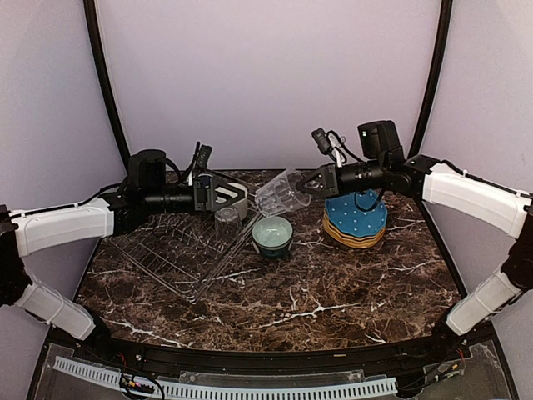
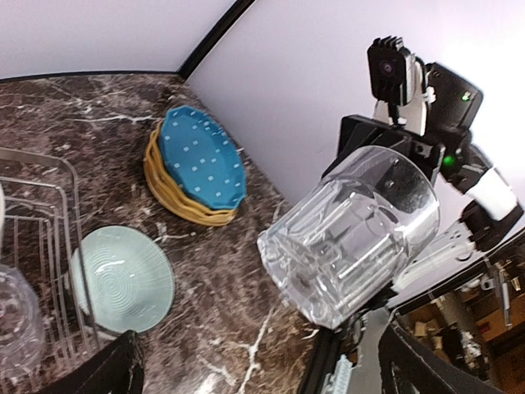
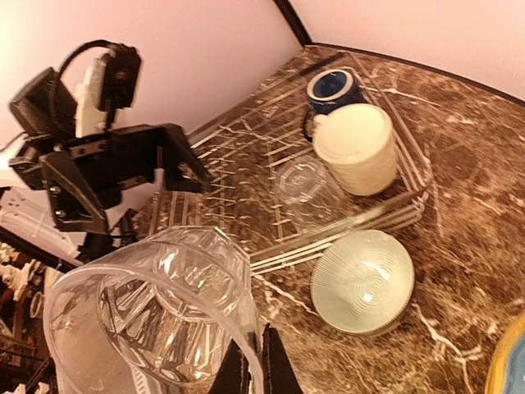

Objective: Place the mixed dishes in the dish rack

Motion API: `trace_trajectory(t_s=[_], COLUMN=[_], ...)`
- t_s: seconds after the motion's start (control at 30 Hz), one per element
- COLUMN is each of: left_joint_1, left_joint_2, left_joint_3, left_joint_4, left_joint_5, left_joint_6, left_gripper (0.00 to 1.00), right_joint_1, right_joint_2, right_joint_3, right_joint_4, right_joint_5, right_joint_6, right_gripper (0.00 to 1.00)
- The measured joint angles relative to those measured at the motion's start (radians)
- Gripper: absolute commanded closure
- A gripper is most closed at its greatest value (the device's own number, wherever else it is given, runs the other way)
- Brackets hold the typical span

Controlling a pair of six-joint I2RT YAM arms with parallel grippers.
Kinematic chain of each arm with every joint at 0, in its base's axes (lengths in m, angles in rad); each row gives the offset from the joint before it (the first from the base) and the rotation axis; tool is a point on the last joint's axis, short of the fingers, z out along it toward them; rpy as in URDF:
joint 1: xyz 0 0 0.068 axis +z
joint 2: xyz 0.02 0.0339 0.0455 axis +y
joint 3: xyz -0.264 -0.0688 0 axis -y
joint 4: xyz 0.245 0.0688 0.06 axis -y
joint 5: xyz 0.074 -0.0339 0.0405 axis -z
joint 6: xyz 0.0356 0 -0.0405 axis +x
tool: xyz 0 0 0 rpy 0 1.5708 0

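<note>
My right gripper point(image 1: 310, 185) is shut on the rim of the clear ribbed glass point(image 1: 281, 192), holding it tilted in the air above the table's middle; its fingertips point(image 3: 250, 365) pinch the glass wall point(image 3: 156, 312). My left gripper point(image 1: 236, 198) is open and empty, facing the glass point(image 2: 353, 234) from over the rack's right end. The silver wire dish rack point(image 1: 162, 254) holds a dark blue mug point(image 3: 332, 86), a cream mug point(image 3: 357, 148) and a second clear glass point(image 3: 302, 185). The pale-teal bowl point(image 1: 272, 236) sits on the table beside the rack. The blue dotted plate point(image 1: 356, 212) tops mustard-yellow plates point(image 1: 354, 237); no leaf-patterned plate shows.
The dark marble table point(image 1: 316, 300) has curved purple walls behind and at both sides. The plate stack lies under my right arm. The bowl point(image 2: 123, 279) stands close to the rack's right rim point(image 2: 70, 246).
</note>
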Motion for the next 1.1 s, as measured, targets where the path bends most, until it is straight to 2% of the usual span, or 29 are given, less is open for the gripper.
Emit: trace_trajectory(t_s=[0.33, 0.53, 0.87, 1.03, 1.1], left_joint_1=[-0.002, -0.026, -0.06, -0.061, -0.061], left_joint_2=[0.067, 0.149, 0.194, 0.201, 0.201], left_joint_3=[-0.135, -0.148, -0.148, -0.148, -0.148], left_joint_4=[0.582, 0.826, 1.007, 1.025, 1.029], left_joint_5=[0.116, 0.17, 0.217, 0.226, 0.232], left_joint_6=[-0.375, -0.523, -0.624, -0.632, -0.63], left_gripper=[0.01, 0.02, 0.15, 0.27, 0.35], right_joint_1=[0.044, 0.048, 0.053, 0.053, 0.053], right_joint_2=[0.068, 0.117, 0.142, 0.153, 0.157], right_joint_3=[-0.001, -0.003, -0.009, -0.01, -0.01], right_joint_4=[0.303, 0.396, 0.489, 0.526, 0.534], right_joint_5=[-0.181, -0.238, -0.281, -0.299, -0.308], right_joint_6=[0.146, 0.214, 0.284, 0.313, 0.326], right_gripper=[1.0, 1.0, 1.0, 1.0, 1.0])
